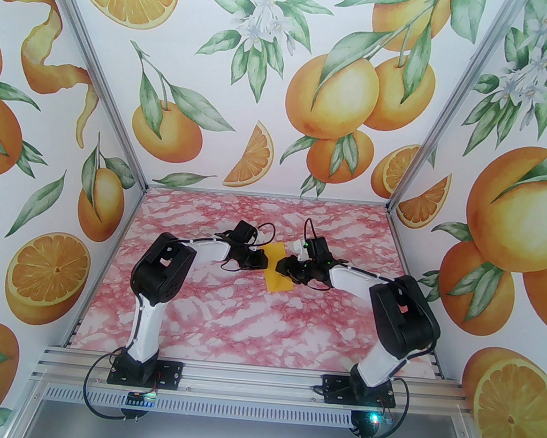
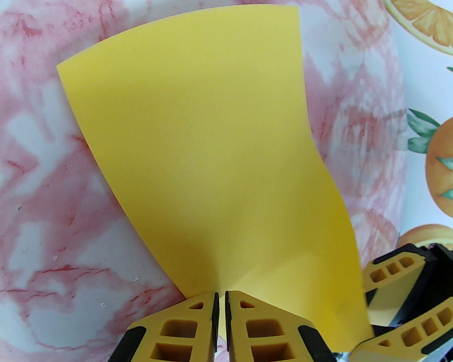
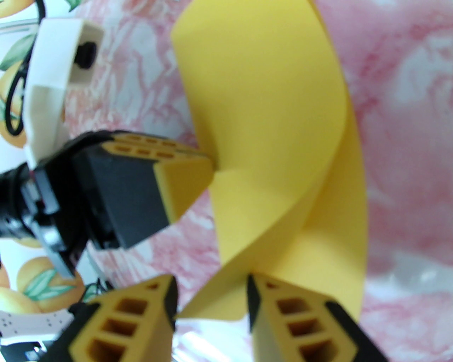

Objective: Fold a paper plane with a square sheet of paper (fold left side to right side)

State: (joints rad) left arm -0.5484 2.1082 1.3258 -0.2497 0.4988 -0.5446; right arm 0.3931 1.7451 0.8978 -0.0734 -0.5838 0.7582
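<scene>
The square sheet of paper point(image 1: 280, 270) is plain yellow and lies mid-table between both arms, its left side lifted and curled over toward the right point(image 3: 276, 141). My left gripper point(image 1: 266, 260) is shut on the sheet's edge, and the pinch shows close up in the left wrist view point(image 2: 220, 300), with the sheet point(image 2: 212, 159) spreading away from it. In the right wrist view the left gripper point(image 3: 212, 166) holds that raised flap. My right gripper point(image 3: 211, 293) stands open, a loose near corner of the sheet between its jaws. Its fingers point(image 2: 393, 268) sit beside the sheet. The paper plane is out of view.
The pink marbled tabletop point(image 1: 200, 311) is walled on three sides by panels printed with oranges point(image 1: 330, 100). An aluminium rail point(image 1: 251, 381) carries both arm bases at the near edge. Cables loop off both wrists near the sheet.
</scene>
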